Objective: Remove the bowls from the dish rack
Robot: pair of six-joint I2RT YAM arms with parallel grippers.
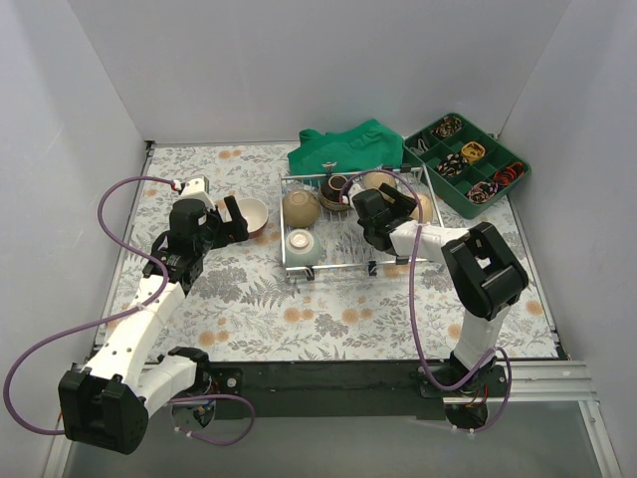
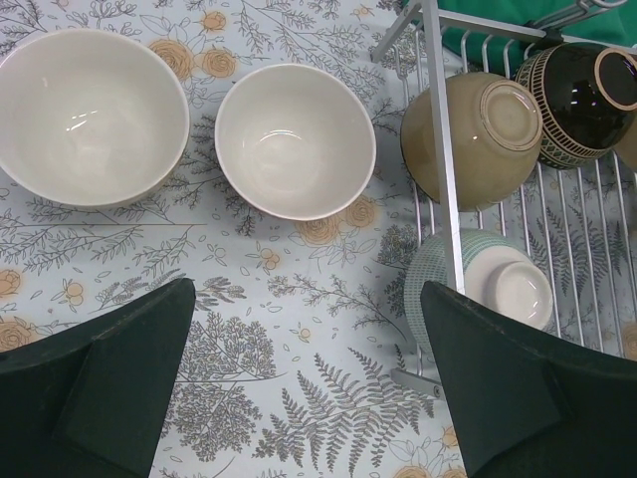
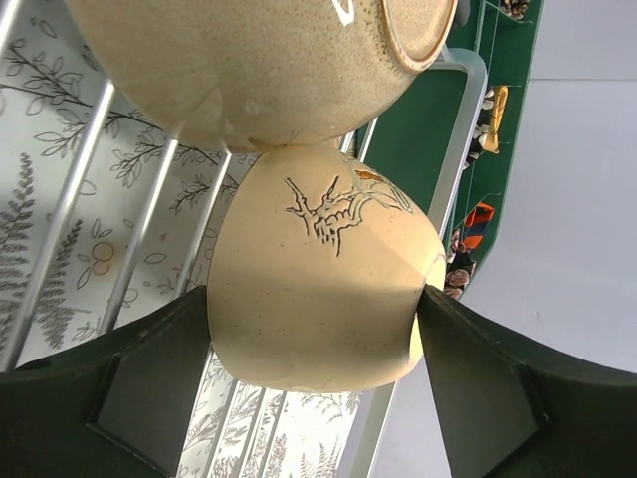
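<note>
Far back on the tabletop [image 1: 249, 299] sits the dish rack [image 1: 343, 247]; inside its right end the right fingers [image 3: 149, 398] pinch a cream bowl [image 3: 318, 299] with a speckled bowl [image 3: 249, 70] touching it, so lifting may topple that neighbour; the left fingers [image 2: 109, 378] hang open, empty

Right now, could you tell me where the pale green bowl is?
In the top view, the pale green bowl sits in the dish rack's near-left corner, beside the tan bowl.
</note>
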